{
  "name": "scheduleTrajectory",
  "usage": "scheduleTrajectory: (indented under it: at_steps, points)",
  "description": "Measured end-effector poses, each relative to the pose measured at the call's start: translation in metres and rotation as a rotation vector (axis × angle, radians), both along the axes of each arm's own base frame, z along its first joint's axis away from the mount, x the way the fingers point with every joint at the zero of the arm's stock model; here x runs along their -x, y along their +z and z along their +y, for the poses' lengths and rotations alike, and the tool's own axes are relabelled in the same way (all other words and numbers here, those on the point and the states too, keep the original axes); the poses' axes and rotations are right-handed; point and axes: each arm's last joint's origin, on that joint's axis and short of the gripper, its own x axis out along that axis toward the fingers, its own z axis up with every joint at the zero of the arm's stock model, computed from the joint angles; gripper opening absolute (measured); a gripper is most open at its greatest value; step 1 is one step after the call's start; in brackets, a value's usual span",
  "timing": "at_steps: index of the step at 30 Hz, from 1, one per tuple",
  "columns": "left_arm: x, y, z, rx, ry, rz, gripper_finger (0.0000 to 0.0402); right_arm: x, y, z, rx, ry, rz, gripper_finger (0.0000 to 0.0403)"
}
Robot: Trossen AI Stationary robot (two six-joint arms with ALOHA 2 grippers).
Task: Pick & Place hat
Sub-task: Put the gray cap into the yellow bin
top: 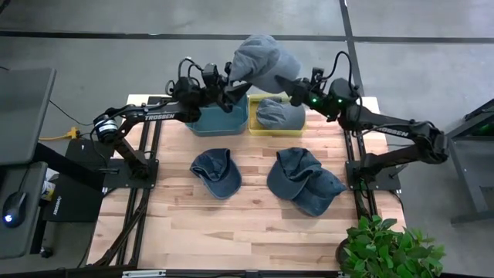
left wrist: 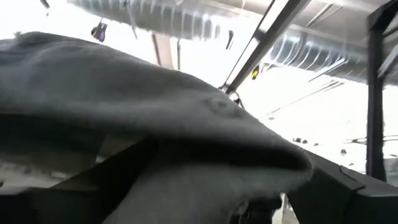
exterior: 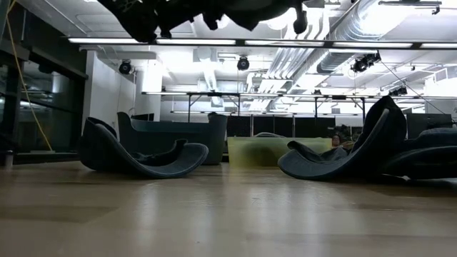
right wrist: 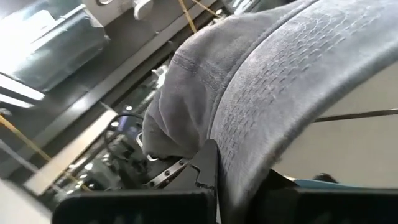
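A light grey cap (top: 262, 62) is held up in the air between my two grippers, above the two bins at the table's far edge. It also shows at the top of the low view as the cap (exterior: 250, 11). My left gripper (top: 234, 86) is open at its left side. My right gripper (top: 296, 93) is shut on its right side. The cap (left wrist: 155, 112) fills the left wrist view, and its stitched brim (right wrist: 280, 74) fills the right wrist view. A second grey cap (top: 279, 113) lies inside the yellow bin (top: 253, 127). My left gripper is open at the grey cap's left edge (top: 241, 77), coming level from the table's left side. The cap is lifted clear of the table and bins. The cloth (left wrist: 205, 180) covers the fingers in the wrist view. My right gripper pinches the cap's stitched brim (right wrist: 249, 143) between its two fingers (right wrist: 205, 168), coming level from the table's right side. The brim's edge runs back between the fingers. The cap is lifted clear, its crown bulging up and away from the gripper.
A blue-grey bin (top: 220, 120) stands left of the yellow bin at the far edge. Three dark denim caps lie on the wooden table: one left of centre (top: 216, 171), two overlapping on the right (top: 297, 170) (top: 318, 193). A potted plant (top: 386, 247) stands at the near right corner.
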Motion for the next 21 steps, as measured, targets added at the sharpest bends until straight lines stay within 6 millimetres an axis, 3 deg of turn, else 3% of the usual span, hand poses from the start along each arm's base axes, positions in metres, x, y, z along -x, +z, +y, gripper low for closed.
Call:
scheduleTrajectory:
  at_steps: [10, 21]
  points:
    - [0.000, -0.011, 0.017, 0.062, 0.025, 0.128, 0.0321, 0.012, -0.001, -0.008, -0.016, -0.095, 0.061, 0.0004]
    - [0.027, -0.011, 0.060, 0.081, 0.179, 0.117, 0.0321, 0.032, 0.002, 0.003, -0.026, -0.066, 0.163, 0.0003]
